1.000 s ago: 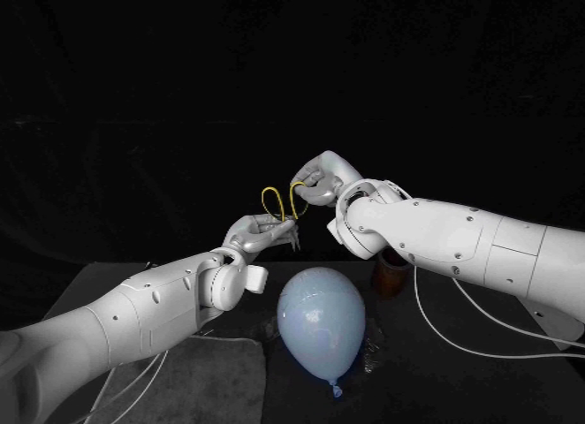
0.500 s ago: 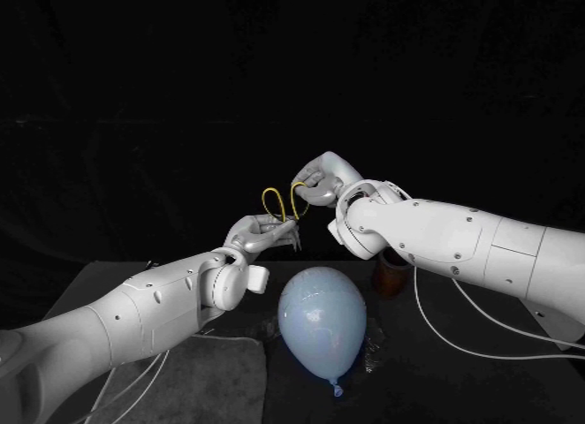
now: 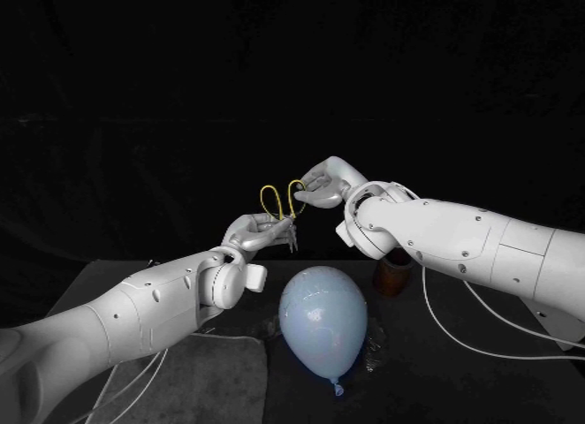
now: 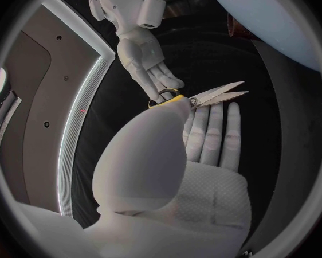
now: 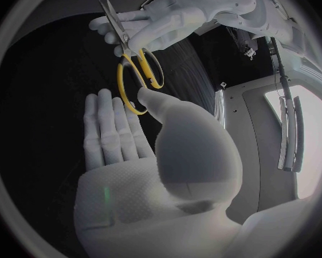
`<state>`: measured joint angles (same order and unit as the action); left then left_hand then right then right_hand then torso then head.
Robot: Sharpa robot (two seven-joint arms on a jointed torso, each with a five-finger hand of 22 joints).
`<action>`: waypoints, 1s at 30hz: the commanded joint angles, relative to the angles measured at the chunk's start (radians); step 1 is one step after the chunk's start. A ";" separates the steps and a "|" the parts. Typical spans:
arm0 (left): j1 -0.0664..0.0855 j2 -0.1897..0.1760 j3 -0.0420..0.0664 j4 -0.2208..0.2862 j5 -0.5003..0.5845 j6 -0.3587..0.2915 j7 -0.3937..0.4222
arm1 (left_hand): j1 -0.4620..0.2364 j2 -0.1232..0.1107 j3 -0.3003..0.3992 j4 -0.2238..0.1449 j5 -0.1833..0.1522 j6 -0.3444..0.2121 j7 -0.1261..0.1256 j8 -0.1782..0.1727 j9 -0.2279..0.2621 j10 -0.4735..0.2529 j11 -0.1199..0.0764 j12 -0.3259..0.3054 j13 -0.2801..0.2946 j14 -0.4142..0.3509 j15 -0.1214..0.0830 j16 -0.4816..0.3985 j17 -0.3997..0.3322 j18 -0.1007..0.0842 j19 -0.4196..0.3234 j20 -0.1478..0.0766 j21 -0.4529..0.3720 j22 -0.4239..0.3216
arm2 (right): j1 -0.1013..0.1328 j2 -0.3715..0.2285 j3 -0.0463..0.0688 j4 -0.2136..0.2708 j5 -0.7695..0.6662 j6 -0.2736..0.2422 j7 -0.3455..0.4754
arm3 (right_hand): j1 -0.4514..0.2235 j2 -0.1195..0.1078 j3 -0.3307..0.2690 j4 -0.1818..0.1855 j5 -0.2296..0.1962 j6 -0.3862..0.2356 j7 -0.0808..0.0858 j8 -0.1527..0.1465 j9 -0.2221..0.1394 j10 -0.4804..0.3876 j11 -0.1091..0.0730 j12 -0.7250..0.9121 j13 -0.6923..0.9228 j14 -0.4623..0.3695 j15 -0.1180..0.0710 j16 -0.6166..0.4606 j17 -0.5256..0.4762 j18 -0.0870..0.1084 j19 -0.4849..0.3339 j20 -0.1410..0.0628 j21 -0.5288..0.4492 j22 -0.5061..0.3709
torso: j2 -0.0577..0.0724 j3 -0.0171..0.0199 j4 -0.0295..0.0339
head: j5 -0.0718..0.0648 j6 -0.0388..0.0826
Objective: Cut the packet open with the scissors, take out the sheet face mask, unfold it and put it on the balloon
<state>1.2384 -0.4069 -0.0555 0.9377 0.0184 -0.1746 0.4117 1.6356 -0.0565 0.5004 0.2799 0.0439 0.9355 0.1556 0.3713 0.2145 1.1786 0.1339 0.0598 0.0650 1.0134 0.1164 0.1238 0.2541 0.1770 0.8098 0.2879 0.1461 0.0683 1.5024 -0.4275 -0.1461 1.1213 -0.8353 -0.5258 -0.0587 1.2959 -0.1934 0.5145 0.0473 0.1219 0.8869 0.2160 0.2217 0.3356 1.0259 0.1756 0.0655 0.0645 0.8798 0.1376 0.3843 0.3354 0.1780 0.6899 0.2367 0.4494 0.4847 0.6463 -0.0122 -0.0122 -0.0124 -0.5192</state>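
Left hand [image 3: 257, 232], right hand [image 3: 321, 187] on scissors [image 3: 289, 221]

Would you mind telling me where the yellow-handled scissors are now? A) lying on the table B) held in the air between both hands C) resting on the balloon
B: the scissors are raised, the left hand gripping them by the blades, the right hand at the yellow loops.

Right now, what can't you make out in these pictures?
Brown object, head view: the right arm covers its top, so what it is cannot be told.
Scissors handles, left wrist view: mostly behind the left hand's thumb.
Right hand, right wrist view: its own thumb hides whether it grips a handle loop or only touches it.
Balloon, left wrist view: cut off by the circle's rim.
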 commanded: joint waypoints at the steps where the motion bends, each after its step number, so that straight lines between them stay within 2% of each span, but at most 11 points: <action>1: 0.002 -0.002 0.001 0.001 -0.011 -0.013 0.004 | -0.018 -0.004 0.044 -0.030 0.006 -0.012 0.002 0.023 0.183 0.011 -0.003 0.003 0.000 0.008 0.002 -0.005 0.003 0.003 0.007 0.001 -0.003 0.000 | -0.002 -0.005 -0.001 -0.003 0.046 0.071 0.083 | 0.007 -0.008 -0.055 0.004 0.008 -0.029 0.003 -0.031 -0.013 -0.060 0.019 -0.001 -0.001 -0.078 0.039 -0.100 -0.049 -0.011 -0.058 0.040 -0.139 -0.097 | 0.000 0.0010 0.0003 | 0.000 -0.001; 6: 0.002 -0.007 0.001 0.000 -0.031 -0.014 -0.004 | -0.033 -0.011 0.069 -0.043 0.006 -0.016 0.004 0.029 0.196 0.014 -0.004 0.004 0.000 0.010 0.001 -0.006 0.007 0.002 0.011 0.002 -0.003 0.001 | -0.005 -0.016 -0.002 -0.004 0.062 0.083 0.111 | 0.008 0.003 -0.147 0.015 0.008 -0.073 -0.024 -0.070 -0.029 -0.143 0.066 -0.003 -0.002 -0.193 0.083 -0.199 -0.120 -0.043 -0.177 0.055 -0.286 -0.206 | 0.000 0.0011 0.0002 | 0.001 -0.001; 10: 0.002 -0.015 0.001 -0.004 -0.066 -0.006 -0.010 | -0.041 -0.015 0.083 -0.051 0.006 -0.018 0.005 0.032 0.203 0.014 -0.004 0.003 0.000 0.010 0.001 -0.008 0.008 0.001 0.012 0.002 -0.002 0.001 | -0.007 -0.036 -0.003 -0.002 0.067 0.082 0.132 | 0.028 0.025 -0.253 0.024 0.011 -0.104 -0.023 -0.098 -0.042 -0.251 0.083 -0.009 -0.006 -0.281 0.100 -0.249 -0.170 -0.059 -0.224 0.054 -0.334 -0.259 | 0.000 -0.0002 0.0004 | 0.003 -0.001; 18: 0.004 -0.038 0.002 -0.035 -0.176 0.059 -0.040 | -0.057 -0.023 0.107 -0.070 0.005 -0.021 0.010 0.037 0.217 0.016 -0.005 0.004 0.000 0.011 0.001 -0.010 0.012 0.000 0.013 0.002 -0.002 0.001 | -0.008 -0.102 -0.005 0.006 0.080 0.050 0.190 | 0.086 0.080 -0.408 0.047 0.013 -0.110 -0.025 -0.120 -0.055 -0.270 0.087 -0.008 -0.006 -0.261 0.102 -0.265 -0.199 -0.062 -0.199 0.054 -0.349 -0.284 | -0.001 0.0002 -0.0001 | 0.007 -0.004; 20: 0.005 -0.045 0.002 -0.051 -0.210 0.088 -0.052 | -0.059 -0.024 0.110 -0.072 0.005 -0.022 0.010 0.038 0.219 0.016 -0.005 0.004 0.000 0.011 0.001 -0.010 0.012 0.000 0.013 0.002 -0.003 0.001 | -0.008 -0.123 -0.005 0.011 0.091 0.044 0.208 | 0.108 0.099 -0.422 0.044 0.013 -0.097 -0.022 -0.118 -0.056 -0.240 0.081 -0.006 -0.005 -0.188 0.093 -0.246 -0.192 -0.053 -0.138 0.054 -0.335 -0.272 | -0.001 0.0001 0.0005 | 0.008 -0.002; 21: 0.007 -0.050 0.002 -0.065 -0.239 0.115 -0.062 | -0.062 -0.026 0.113 -0.075 0.005 -0.022 0.011 0.039 0.221 0.017 -0.005 0.004 0.001 0.012 0.001 -0.010 0.013 -0.001 0.013 0.002 -0.003 0.001 | -0.008 -0.137 -0.005 0.016 0.096 0.045 0.220 | 0.144 0.124 -0.418 0.028 0.009 -0.064 0.009 -0.107 -0.055 -0.154 0.050 0.005 0.001 -0.070 0.063 -0.201 -0.177 -0.023 -0.015 0.050 -0.289 -0.248 | -0.001 0.0002 0.0004 | 0.009 -0.003; 22: 0.007 -0.050 0.002 -0.065 -0.239 0.115 -0.062 | -0.062 -0.026 0.113 -0.075 0.005 -0.022 0.011 0.039 0.221 0.017 -0.005 0.004 0.001 0.012 0.001 -0.010 0.013 -0.001 0.013 0.002 -0.003 0.001 | -0.008 -0.137 -0.005 0.016 0.096 0.045 0.220 | 0.144 0.124 -0.418 0.028 0.009 -0.064 0.009 -0.107 -0.055 -0.154 0.050 0.005 0.001 -0.070 0.063 -0.201 -0.177 -0.023 -0.015 0.050 -0.289 -0.248 | -0.001 0.0002 0.0004 | 0.009 -0.003; 23: 0.009 -0.052 0.002 -0.074 -0.257 0.133 -0.069 | -0.067 -0.029 0.119 -0.081 0.005 -0.021 0.013 0.042 0.226 0.018 -0.006 0.004 0.001 0.012 0.001 -0.010 0.014 -0.001 0.013 0.002 -0.003 0.001 | -0.008 -0.148 -0.005 0.021 0.096 0.051 0.228 | 0.169 0.143 -0.411 0.013 0.005 -0.038 0.012 -0.100 -0.057 -0.116 0.029 0.009 0.001 0.011 0.035 -0.167 -0.169 0.003 0.085 0.045 -0.242 -0.234 | -0.001 0.0006 -0.0005 | 0.013 -0.004; 25: 0.017 -0.059 0.002 -0.098 -0.309 0.185 -0.086 | -0.072 -0.030 0.123 -0.084 0.005 -0.021 0.013 0.043 0.229 0.020 -0.006 0.005 0.001 0.014 0.001 -0.010 0.015 -0.001 0.013 0.002 -0.002 0.001 | -0.007 -0.170 -0.006 0.038 0.081 0.075 0.244 | 0.187 0.155 -0.399 0.000 0.001 -0.006 0.006 -0.094 -0.060 -0.058 0.007 0.026 0.002 0.095 0.009 -0.137 -0.155 0.007 0.172 0.023 -0.201 -0.221 | 0.000 0.0011 -0.0017 | 0.017 -0.006; 27: 0.024 -0.066 0.002 -0.119 -0.364 0.234 -0.102 | -0.076 -0.031 0.125 -0.087 0.005 -0.021 0.014 0.045 0.232 0.021 -0.006 0.005 0.001 0.015 0.000 -0.010 0.016 -0.001 0.014 0.002 -0.002 0.001 | -0.007 -0.188 -0.006 0.058 0.036 0.099 0.253 | 0.204 0.161 -0.367 -0.012 -0.025 0.042 -0.013 -0.088 -0.068 0.007 -0.023 0.035 0.001 0.249 -0.042 -0.080 -0.118 0.006 0.291 -0.030 -0.126 -0.185 | 0.000 0.0020 -0.0020 | 0.019 -0.006; 30: 0.032 -0.072 0.002 -0.139 -0.425 0.287 -0.121 | -0.079 -0.032 0.129 -0.090 0.005 -0.021 0.014 0.046 0.235 0.022 -0.006 0.005 0.001 0.015 0.000 -0.010 0.017 -0.001 0.014 0.001 -0.002 0.001 | -0.007 -0.199 -0.006 0.081 -0.060 0.125 0.256 | 0.199 0.149 -0.339 -0.010 -0.035 0.083 -0.030 -0.086 -0.075 0.057 -0.046 0.033 0.000 0.353 -0.074 -0.046 -0.083 0.006 0.357 -0.067 -0.060 -0.144 | 0.000 0.0023 -0.0009 | 0.021 -0.007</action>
<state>1.2655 -0.4794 -0.0553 0.8054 -0.2763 -0.0192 0.3315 1.5638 -0.0912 0.6009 0.2123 0.0468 0.9137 0.1628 0.4119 0.2146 1.1871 0.1320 0.0609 0.0645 1.0207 0.1163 0.1198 0.2695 0.1692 0.8168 0.2877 0.1461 0.0681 1.4947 -0.6275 -0.1527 1.1883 -0.7805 -0.4561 0.1465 1.4931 -0.0350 0.1633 0.0359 0.0939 0.9516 0.1930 0.1285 0.2636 1.0606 0.1403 0.0983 0.0656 1.1841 0.0795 0.3205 0.2358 0.1773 1.0164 0.1861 0.3594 0.3223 0.6454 -0.0107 -0.0132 0.0065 -0.5249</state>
